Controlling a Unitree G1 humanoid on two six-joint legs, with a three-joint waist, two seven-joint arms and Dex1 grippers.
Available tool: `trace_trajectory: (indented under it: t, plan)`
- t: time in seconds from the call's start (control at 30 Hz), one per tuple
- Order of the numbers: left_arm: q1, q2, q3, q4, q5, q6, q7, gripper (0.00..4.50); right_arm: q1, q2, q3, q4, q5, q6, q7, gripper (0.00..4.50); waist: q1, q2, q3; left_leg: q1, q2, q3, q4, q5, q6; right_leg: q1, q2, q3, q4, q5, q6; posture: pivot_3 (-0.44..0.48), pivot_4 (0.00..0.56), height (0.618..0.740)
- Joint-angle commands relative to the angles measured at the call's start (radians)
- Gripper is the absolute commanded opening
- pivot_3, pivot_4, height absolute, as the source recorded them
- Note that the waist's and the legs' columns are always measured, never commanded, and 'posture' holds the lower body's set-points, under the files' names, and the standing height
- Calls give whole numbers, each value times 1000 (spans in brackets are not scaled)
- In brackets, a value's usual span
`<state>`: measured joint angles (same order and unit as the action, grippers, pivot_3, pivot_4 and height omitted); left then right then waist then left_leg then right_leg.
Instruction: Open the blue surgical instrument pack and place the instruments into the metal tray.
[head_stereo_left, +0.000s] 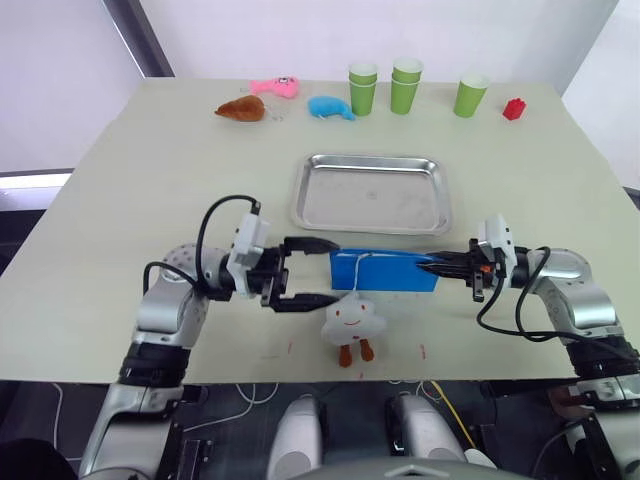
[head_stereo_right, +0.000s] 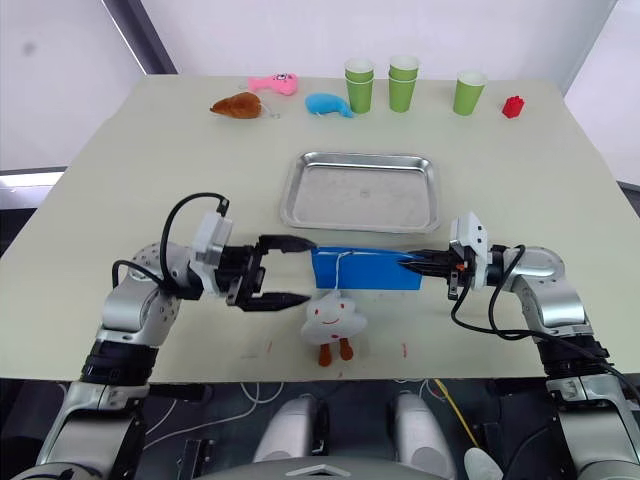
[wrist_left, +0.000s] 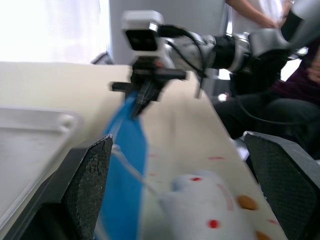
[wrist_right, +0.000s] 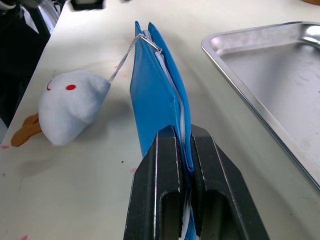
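Blue surgical instrument pack, frame centre, contents hidden, is clamped by right end effector; left end effector is spread open.

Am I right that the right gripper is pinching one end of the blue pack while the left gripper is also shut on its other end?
Not quite: the left gripper is open beside the blue pack's other end, as the left eye view shows. The right gripper is indeed shut on its end.
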<state>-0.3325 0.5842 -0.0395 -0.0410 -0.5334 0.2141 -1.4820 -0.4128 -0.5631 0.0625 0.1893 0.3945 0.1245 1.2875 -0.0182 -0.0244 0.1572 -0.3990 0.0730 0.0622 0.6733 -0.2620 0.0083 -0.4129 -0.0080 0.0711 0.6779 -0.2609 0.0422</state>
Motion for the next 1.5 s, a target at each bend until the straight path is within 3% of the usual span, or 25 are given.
trace_trajectory:
  t: [0.03,0.43,0.47,0.5,0.73,0.8,1.17,1.5]
  plan:
    - [39,0,-40,-68,27,-30,13,4447,-11,10,-3,7,-8,-20,-4,0,1,0,0,0,0,0,0,0,0,0,0,0,0,0,0,0,150,739]
    - [88,-43,-159,71,248,-225,122,4447,-9,6,1,28,-41,-57,-11,0,1,0,0,1,0,1,0,0,0,0,0,1,0,0,0,0,150,739]
    - [88,-48,-158,82,243,-222,126,3892,-10,7,0,28,-41,-56,-14,0,2,0,0,1,0,1,0,0,0,0,0,1,0,0,0,0,150,739]
    - [88,-51,-158,93,240,-225,126,3706,-10,8,-1,26,-40,-55,-16,0,2,0,0,1,0,1,0,0,0,0,0,1,0,0,0,0,150,739]
    - [65,-51,-147,157,238,-275,137,302,-9,8,-2,30,-44,-58,-18,0,2,0,0,1,0,1,0,0,0,0,0,1,0,0,0,0,150,739]
    - [58,-51,-136,159,224,-272,140,125,-9,8,-2,32,-45,-60,-18,0,2,0,0,1,0,1,0,0,0,0,0,1,0,0,0,0,150,739]
    - [37,17,16,41,29,-98,140,125,-6,11,3,40,-46,-70,-11,0,2,0,0,1,0,1,0,0,0,0,0,1,0,0,0,0,150,739]
    - [36,116,147,183,85,-177,179,125,0,15,7,41,-47,-74,-5,0,1,0,0,1,0,1,0,0,0,0,0,0,0,0,0,0,150,739]
